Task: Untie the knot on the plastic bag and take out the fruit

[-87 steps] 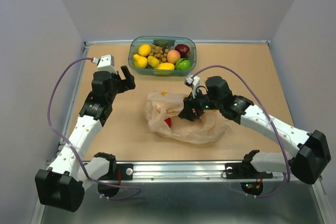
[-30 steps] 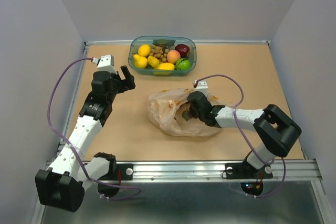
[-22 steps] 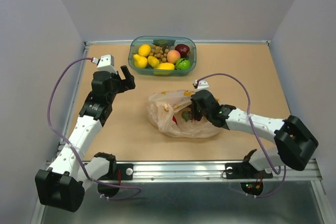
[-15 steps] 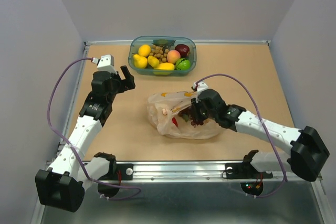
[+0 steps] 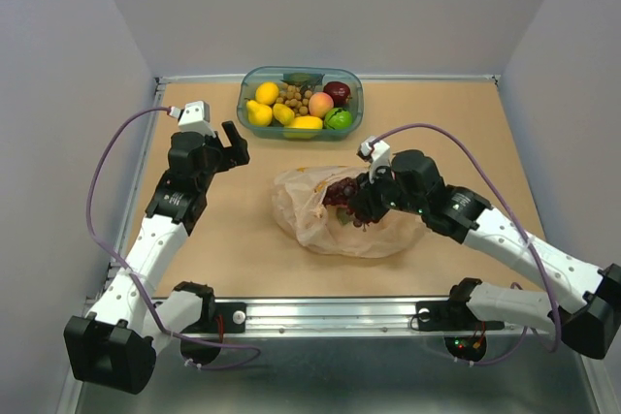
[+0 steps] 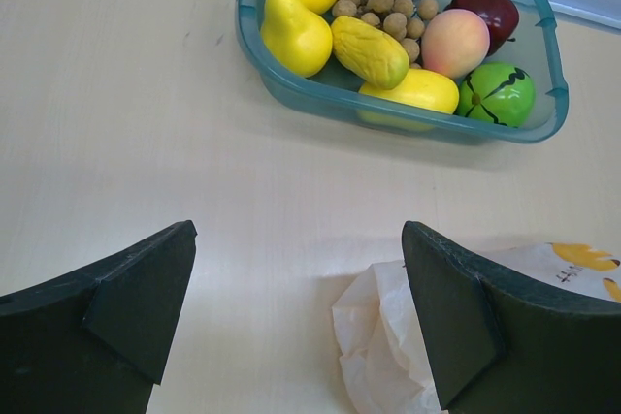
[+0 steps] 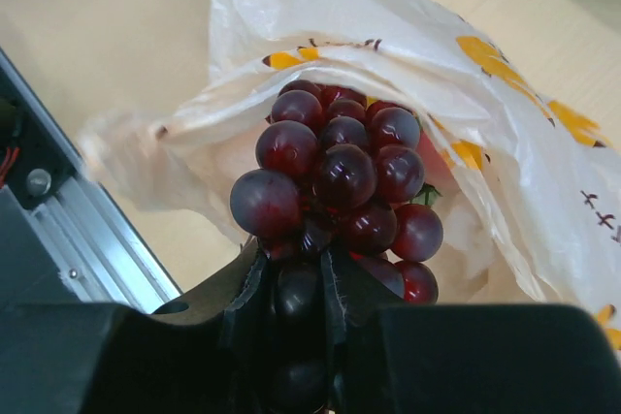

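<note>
The pale peach plastic bag (image 5: 320, 225) lies open in the middle of the table; it also shows in the right wrist view (image 7: 456, 113) and the left wrist view (image 6: 388, 346). My right gripper (image 5: 357, 203) is shut on a dark purple grape bunch (image 7: 335, 181), held in the bag's mouth (image 5: 342, 193). A bit of red fruit shows inside the bag behind the grapes. No knot shows. My left gripper (image 5: 233, 143) is open and empty, left of the bag and above the table (image 6: 146, 123).
A teal tub (image 5: 301, 102) at the back holds yellow fruits, a brown ball cluster, a peach, a dark red apple and a green apple (image 6: 497, 94). A metal rail (image 5: 330, 312) runs along the near table edge.
My right gripper reached into the bag, closed on the grape bunch and has begun to lift it up and back out of the bag's mouth. The left arm has not moved.
</note>
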You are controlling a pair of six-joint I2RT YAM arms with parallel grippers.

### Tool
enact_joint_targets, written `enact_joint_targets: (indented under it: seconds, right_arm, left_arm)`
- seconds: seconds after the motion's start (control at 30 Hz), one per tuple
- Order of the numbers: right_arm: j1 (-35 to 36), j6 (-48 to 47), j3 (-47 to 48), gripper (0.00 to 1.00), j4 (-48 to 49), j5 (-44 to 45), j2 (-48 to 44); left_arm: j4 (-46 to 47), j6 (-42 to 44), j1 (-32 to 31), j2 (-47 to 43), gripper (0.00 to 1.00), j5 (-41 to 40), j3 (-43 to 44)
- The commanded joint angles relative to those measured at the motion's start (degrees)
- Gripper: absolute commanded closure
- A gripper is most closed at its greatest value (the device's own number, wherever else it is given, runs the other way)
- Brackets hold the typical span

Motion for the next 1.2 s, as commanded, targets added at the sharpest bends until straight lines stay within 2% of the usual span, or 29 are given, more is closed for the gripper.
enact_joint_targets:
  seconds: [0.0, 0.2, 0.43, 0.7, 0.83, 0.93, 1.0, 1.07, 1.1, 1.17]
  right_arm:
    - [0.5, -2.5, 6.0, 0.99, -1.2, -1.9, -4.3]
    - [0.4, -5.4, 10.4, 0.99, -7.1, -0.3, -7.6]
    - [0.4, -6.2, 11.6, 0.99, -13.5, 10.1, -8.6]
    - [0.5, -6.6, 17.1, 0.99, -12.7, 17.4, -9.7]
    - [0.4, -10.8, 20.6, 0.99, -5.3, 22.8, -6.0]
    - [0.3, -11.6, 25.2, 0.99, -1.9, 26.1, 0.4]
    - [-0.1, -12.9, 28.3, 0.99, 4.2, 31.7, 6.3]
    - [-3.8, -13.7, 30.9, 0.99, 6.7, 31.5, 13.5]
    - [-5.6, -13.1, 32.7, 0.99, 7.6, 30.1, 13.5]
    - [-10.4, -11.6, 37.7, 0.99, 10.2, 25.8, 21.1]
  left_arm:
    - [2.0, 0.5, -0.1, -1.9, 0.02, -0.1, -0.5]
    - [2.0, 0.5, -0.1, -1.9, 0.02, 0.1, -0.4]
    - [2.0, 0.5, -0.1, -1.7, 0.02, 0.2, -0.4]
    - [2.0, 0.4, -0.1, -1.1, 0.02, 0.8, -0.4]
    - [2.0, 0.3, -0.1, -1.0, 0.02, 1.0, -0.4]
    - [2.0, 0.1, -0.1, -1.0, 0.02, 0.8, -0.5]
    - [2.0, 0.0, -0.2, -1.2, 0.02, 0.9, -0.5]
    - [2.0, 0.0, -0.3, -1.2, 0.02, 1.3, -0.4]
    - [2.0, 0.0, -0.3, -1.2, 0.02, 1.4, -0.5]
    - [2.0, 0.0, -0.5, -1.4, 0.02, 1.3, -0.5]
